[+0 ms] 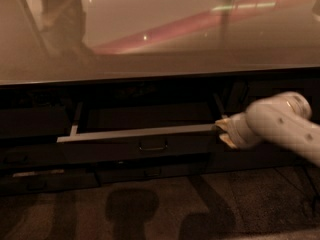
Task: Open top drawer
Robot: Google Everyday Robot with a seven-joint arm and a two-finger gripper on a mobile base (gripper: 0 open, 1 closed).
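Observation:
The top drawer [120,151] is a wide dark front under the glossy countertop, pulled partly out, with a pale metal rim [135,132] along its top edge and a small rectangular handle [153,145] at its centre. Its inside is dark and hard to see. My gripper [223,131] sits at the right end of the drawer's rim, at the end of the white arm [280,124] that reaches in from the right.
A shiny beige countertop [160,29] overhangs the drawers. A narrower, lower drawer front [150,173] with a small handle sits beneath the top drawer. Dark cabinet fronts flank both sides. Brown carpeted floor [160,209] carries shadows.

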